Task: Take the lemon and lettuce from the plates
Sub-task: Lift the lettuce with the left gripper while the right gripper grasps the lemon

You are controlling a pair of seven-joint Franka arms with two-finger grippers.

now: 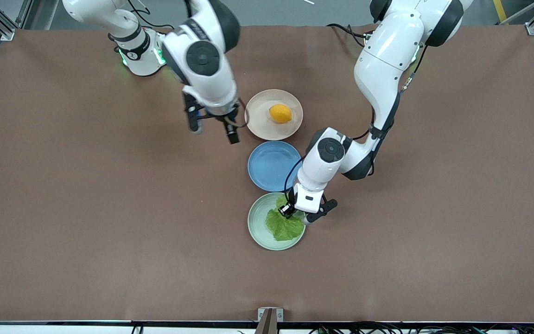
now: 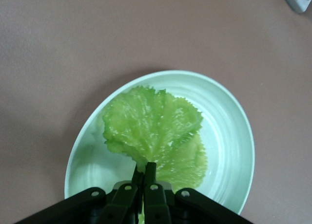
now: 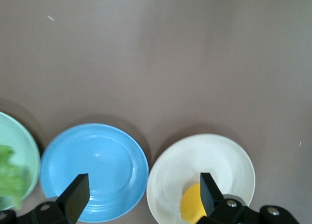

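Even, bright overhead light; soft shadows fall beside the arms; the green leaf edge blurs in the right wrist view.

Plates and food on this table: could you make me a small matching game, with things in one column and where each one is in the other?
Things:
1. lemon
2. lettuce
3. blue plate
4. right gripper

Places or states:
A. bare, between the two other plates
B. on the green plate, pinched at its stem end by the shut left gripper
C. open, over the table beside the beige-pink plate
D. on the beige-pink plate, touched by nothing

Pairs: 1-D, 2-B, 3-A, 4-C
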